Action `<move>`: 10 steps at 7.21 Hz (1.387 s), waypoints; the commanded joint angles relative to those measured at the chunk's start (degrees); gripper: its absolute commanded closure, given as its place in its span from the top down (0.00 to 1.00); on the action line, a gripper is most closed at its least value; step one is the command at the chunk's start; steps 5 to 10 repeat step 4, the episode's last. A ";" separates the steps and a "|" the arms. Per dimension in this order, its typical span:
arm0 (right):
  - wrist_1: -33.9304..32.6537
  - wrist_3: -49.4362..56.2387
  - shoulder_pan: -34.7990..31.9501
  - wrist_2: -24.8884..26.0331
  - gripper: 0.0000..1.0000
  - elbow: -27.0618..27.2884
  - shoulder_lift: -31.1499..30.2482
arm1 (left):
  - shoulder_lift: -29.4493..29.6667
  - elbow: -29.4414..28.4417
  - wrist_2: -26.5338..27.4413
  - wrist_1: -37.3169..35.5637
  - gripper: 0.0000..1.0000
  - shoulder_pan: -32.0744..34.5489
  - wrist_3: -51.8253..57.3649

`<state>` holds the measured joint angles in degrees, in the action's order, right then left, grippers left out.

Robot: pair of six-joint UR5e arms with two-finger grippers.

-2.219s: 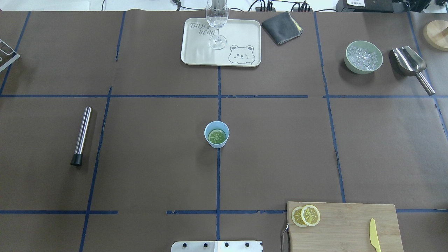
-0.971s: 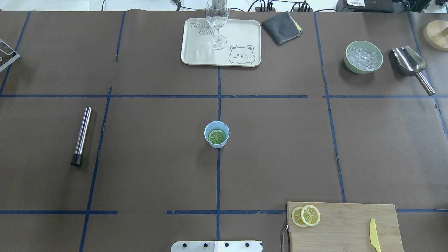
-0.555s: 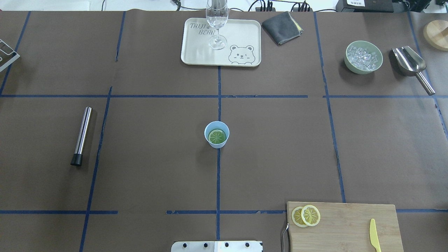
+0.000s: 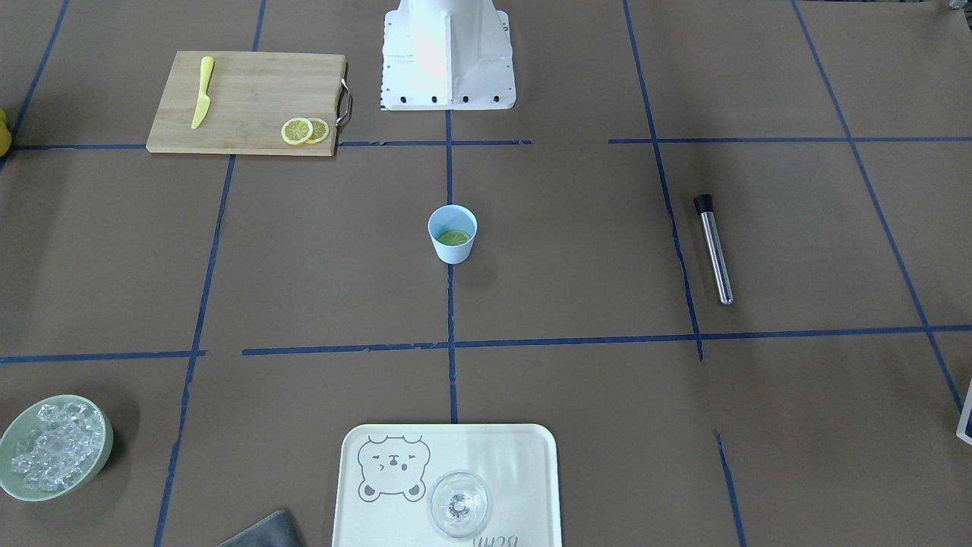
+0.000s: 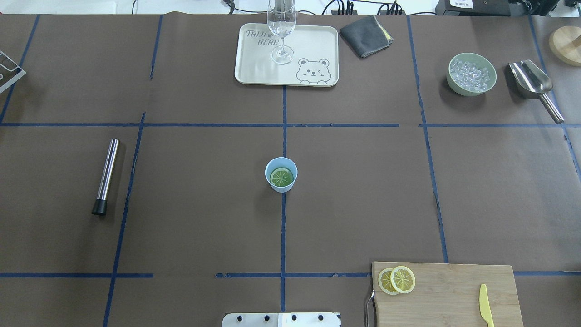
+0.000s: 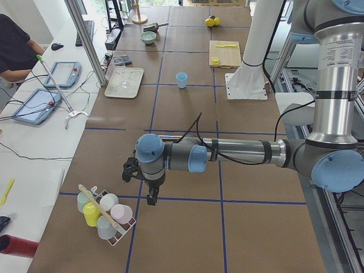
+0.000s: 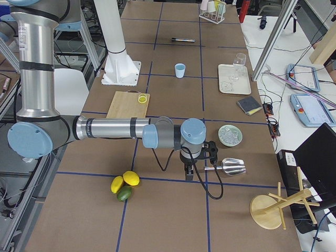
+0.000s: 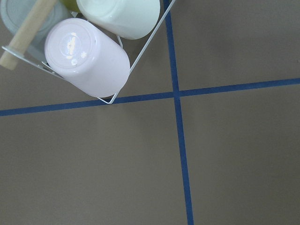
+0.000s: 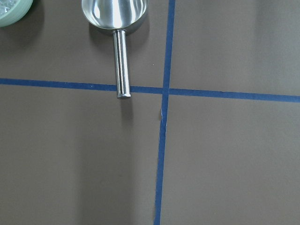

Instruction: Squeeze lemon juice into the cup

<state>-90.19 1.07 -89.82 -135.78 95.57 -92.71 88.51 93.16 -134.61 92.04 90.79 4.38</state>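
The light blue cup (image 5: 282, 189) (image 4: 453, 254) stands at the table's centre on a blue tape line. One lemon slice (image 5: 281, 177) (image 4: 453, 238) lies flat inside it and looks greenish. Two more slices (image 5: 397, 279) (image 4: 305, 131) overlap on a corner of the wooden cutting board (image 5: 449, 295). My left gripper (image 6: 149, 196) hangs over the table's far left end beside a cup rack (image 6: 105, 213). At the opposite end my right gripper (image 7: 191, 176) hovers near the steel scoop (image 7: 228, 167). Both grippers show only in the side views, so I cannot tell whether they are open or shut.
A yellow knife (image 5: 485, 305) lies on the board. A cream tray (image 5: 313, 50) holds a clear glass (image 5: 281, 27), beside a grey cloth (image 5: 366, 35). A green bowl of ice (image 5: 471, 75) and a steel rod (image 5: 105, 177) flank the cup. Whole citrus fruits (image 7: 125, 185) lie near the right arm.
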 commanded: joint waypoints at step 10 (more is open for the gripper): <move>0.01 -0.01 0.00 -0.01 1.00 0.23 0.42 | 0.00 0.44 -0.04 0.07 1.00 0.00 0.01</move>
